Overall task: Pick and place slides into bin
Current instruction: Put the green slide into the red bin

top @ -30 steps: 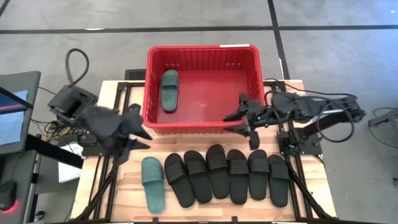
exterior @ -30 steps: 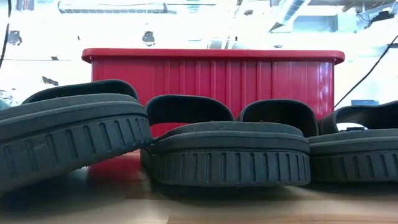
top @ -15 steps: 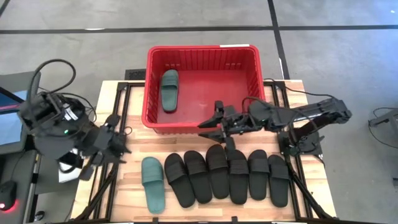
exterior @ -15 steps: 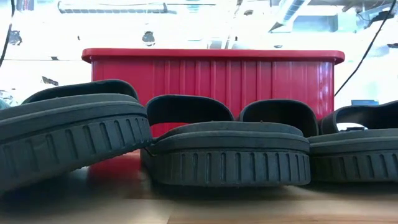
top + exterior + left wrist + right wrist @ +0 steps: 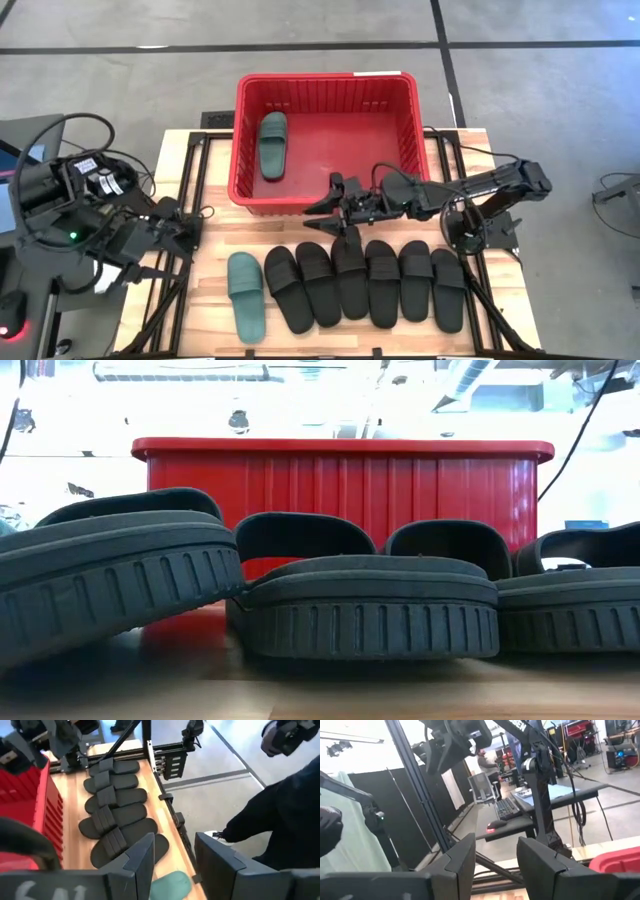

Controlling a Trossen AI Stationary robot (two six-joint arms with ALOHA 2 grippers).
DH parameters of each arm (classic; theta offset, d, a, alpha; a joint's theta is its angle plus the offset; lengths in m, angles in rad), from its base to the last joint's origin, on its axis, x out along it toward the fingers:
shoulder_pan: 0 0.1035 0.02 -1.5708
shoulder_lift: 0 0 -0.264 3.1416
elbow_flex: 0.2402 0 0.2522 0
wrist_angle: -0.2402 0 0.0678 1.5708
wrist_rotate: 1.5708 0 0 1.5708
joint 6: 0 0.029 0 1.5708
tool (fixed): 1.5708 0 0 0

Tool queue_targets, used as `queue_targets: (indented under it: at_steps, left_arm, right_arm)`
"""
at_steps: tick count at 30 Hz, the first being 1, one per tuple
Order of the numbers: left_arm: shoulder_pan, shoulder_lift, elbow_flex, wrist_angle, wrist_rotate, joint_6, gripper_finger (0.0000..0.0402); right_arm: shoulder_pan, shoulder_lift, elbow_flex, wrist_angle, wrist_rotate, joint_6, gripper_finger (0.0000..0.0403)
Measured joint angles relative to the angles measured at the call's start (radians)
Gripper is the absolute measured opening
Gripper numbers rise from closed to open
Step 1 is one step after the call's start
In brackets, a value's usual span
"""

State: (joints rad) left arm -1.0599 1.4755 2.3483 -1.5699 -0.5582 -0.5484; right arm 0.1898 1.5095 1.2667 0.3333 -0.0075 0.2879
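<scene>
Spanning the middle of a grey concrete floor (image 5: 540, 100) crossed by dark lines, the wooden bench (image 5: 200, 300) carries the red bin (image 5: 325, 82) at its far edge, with one sage-green slide (image 5: 272, 144) lying inside by the left wall. Nearer the front, a second green slide (image 5: 246, 295) and six black slides (image 5: 350, 283) lie in a row. The right tool (image 5: 337, 207) hovers between the bin's near wall and the black row, fingers partly open. The left tool (image 5: 178, 228) hangs off the bench's left edge, fingers parted a moderate way around nothing. Beyond stand a desk with a keyboard (image 5: 506, 808), and a person in dark clothing (image 5: 285, 810).
</scene>
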Motion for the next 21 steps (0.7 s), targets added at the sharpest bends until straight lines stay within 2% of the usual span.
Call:
queue_targets:
  at_steps: [7, 12, 18, 21]
  left_arm:
    - [0.004, 0.004, -0.136, 0.000, -0.078, -0.286, 0.0128]
    - [0.028, 0.004, -0.312, 0.009, -0.166, -0.492, 0.0128]
    - [0.085, 0.005, -0.545, 0.038, -0.155, -0.750, 0.0128]
    - [0.113, 0.005, -0.648, 0.090, -0.154, -0.821, 0.0128]
  right_arm:
    - [0.000, -0.093, -0.001, 0.043, -0.143, -0.127, 0.0132]
    - [-0.009, -0.210, 0.000, -0.047, -0.243, -0.178, 0.0132]
    - [-0.008, -0.350, 0.000, -0.192, -0.254, -0.286, 0.0132]
    - [-0.009, -0.409, 0.000, -0.263, -0.253, -0.317, 0.0132]
